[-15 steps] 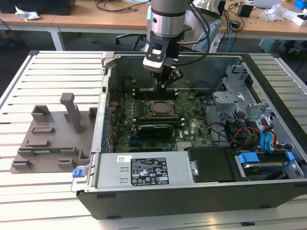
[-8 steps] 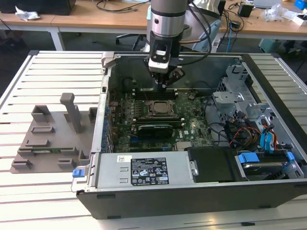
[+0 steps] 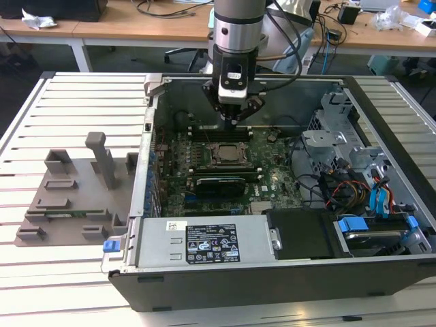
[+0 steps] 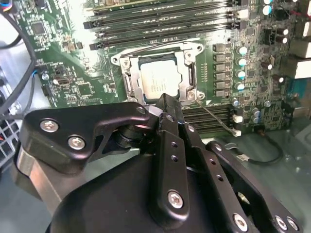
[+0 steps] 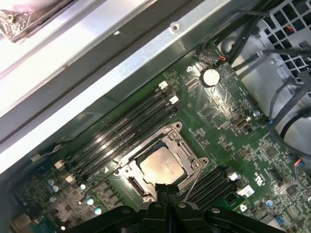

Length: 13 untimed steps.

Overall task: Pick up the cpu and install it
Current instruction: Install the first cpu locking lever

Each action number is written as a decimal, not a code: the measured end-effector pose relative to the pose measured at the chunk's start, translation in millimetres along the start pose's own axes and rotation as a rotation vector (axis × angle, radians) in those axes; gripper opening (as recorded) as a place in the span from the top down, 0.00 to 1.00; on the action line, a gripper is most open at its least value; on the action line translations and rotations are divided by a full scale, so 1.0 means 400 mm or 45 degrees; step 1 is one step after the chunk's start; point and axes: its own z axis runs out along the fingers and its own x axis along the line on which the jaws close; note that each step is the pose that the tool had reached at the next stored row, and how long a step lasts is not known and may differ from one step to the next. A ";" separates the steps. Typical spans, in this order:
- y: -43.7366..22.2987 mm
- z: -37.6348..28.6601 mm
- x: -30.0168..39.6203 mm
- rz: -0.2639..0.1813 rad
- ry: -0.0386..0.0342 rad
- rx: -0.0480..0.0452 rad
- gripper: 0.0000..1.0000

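Tool fingers pressed together, holding nothing, poised just above cpu, which sits in socket frame. Exterior view adds open computer case on slatted surface, desks behind.

Second wrist view: cpu sits flat in socket frame on green motherboard. Hand fingertips pressed together, empty, at socket's edge.

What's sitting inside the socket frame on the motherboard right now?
The cpu lies flat inside the socket frame, silver top up, in both wrist views. The hand covers the frame's near edge, and whatever lies under the chip is hidden.
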 end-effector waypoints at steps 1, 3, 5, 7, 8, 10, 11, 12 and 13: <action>0.000 0.000 0.000 -0.023 -0.0006 -0.001 0.89; 0.000 0.000 0.000 -0.049 -0.0013 -0.003 0.89; 0.000 0.000 0.000 -0.092 -0.0025 -0.005 0.89; 0.000 0.000 0.000 -0.126 -0.0035 -0.007 0.89; 0.000 0.000 0.000 -0.155 -0.0042 -0.008 0.89; 0.000 0.000 0.000 -0.190 -0.0052 -0.010 0.89; 0.000 0.000 0.000 -0.204 -0.0055 -0.011 0.89; 0.000 0.000 0.000 -0.224 -0.0060 -0.012 0.89; 0.000 0.000 0.000 -0.238 -0.0064 -0.013 0.89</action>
